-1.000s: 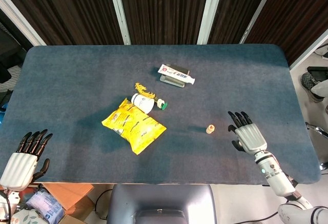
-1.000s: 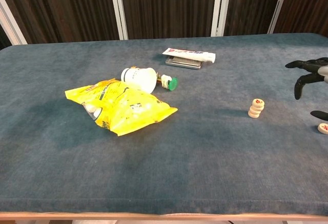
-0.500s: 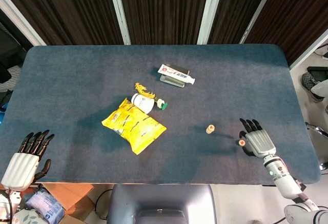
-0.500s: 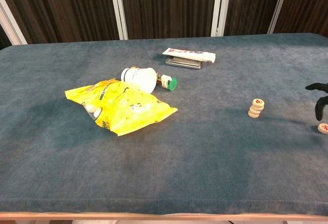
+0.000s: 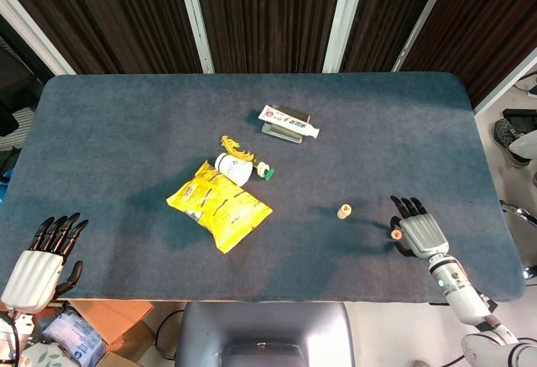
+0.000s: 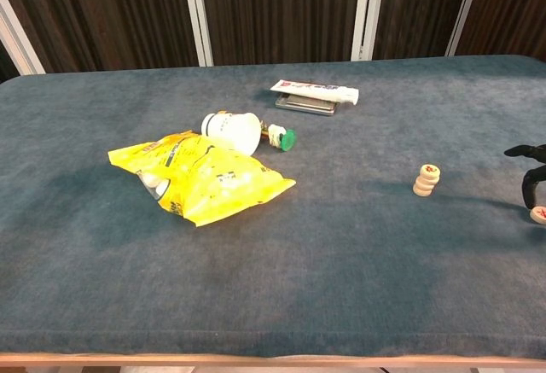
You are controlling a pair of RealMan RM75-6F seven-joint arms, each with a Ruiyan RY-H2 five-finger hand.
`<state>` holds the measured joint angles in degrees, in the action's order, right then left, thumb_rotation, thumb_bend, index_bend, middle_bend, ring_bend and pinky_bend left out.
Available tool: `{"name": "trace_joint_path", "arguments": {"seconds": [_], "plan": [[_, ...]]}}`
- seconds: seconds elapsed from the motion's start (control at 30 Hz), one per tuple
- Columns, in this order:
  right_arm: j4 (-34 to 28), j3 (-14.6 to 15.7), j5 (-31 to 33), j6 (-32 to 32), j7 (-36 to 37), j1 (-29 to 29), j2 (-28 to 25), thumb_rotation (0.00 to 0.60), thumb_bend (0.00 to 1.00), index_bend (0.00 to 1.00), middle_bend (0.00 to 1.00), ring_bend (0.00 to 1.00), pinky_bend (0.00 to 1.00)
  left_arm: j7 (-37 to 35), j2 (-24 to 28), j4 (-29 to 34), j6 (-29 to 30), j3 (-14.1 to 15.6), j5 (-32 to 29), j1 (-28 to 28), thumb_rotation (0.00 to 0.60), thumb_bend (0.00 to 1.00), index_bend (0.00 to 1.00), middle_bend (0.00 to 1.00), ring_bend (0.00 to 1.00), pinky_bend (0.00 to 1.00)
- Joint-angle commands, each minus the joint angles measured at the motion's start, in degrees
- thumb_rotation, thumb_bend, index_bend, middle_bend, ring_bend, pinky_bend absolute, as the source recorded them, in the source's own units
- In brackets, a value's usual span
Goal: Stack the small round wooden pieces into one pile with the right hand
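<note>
**Right hand settles over loose piece**

Since half a second ago, right hand (image 5: pixel 417 233) edged slightly toward loose piece (image 6: pixel 538 213), fingers spread, touching it. Stack (image 6: pixel 426 180) stands upright, leaning slightly, mid-table. Left hand (image 5: pixel 38 262) idle, fingers apart, off the table's edge.

Short pile of round wooden pieces (image 6: pixel 426 179) upright mid-table; loose piece (image 6: pixel 538 214) flat, far right.

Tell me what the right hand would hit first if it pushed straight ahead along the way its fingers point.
Probably nothing. The right hand points toward the table's far edge; bare cloth lies ahead as far as the head view shows. The loose wooden piece sits beside it, and the stack lies off that line, though depth is unclear.
</note>
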<state>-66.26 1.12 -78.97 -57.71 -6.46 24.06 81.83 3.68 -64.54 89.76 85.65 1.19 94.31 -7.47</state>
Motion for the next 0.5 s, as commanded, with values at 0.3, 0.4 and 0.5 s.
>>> {"name": "trace_joint_path", "arguments": {"seconds": [0.3, 0.4, 0.5], "plan": [[0.13, -0.66, 0.58, 0.96, -0.48, -0.14, 0.15, 0.600, 0.46, 0.57, 0.00, 0.00, 0.00, 0.05, 0.00, 0.11, -0.10, -0.08, -0.25, -0.01, 0.600, 0.52, 0.00, 0.00, 0.02, 0.03], [0.30, -0.77, 0.61, 1.23, -0.61, -0.09, 0.36, 0.600, 0.46, 0.58, 0.00, 0.00, 0.00, -0.01, 0.00, 0.09, -0.19, -0.11, -0.32, -0.07, 0.600, 0.52, 0.00, 0.00, 0.02, 0.03], [0.40, -0.90, 0.50, 1.26, -0.66, -0.07, 0.60, 0.600, 0.46, 0.60, 0.00, 0.00, 0.00, -0.06, 0.01, 0.11, -0.32, -0.16, -0.53, -0.09, 0.600, 0.52, 0.00, 0.00, 0.02, 0.03]]}}
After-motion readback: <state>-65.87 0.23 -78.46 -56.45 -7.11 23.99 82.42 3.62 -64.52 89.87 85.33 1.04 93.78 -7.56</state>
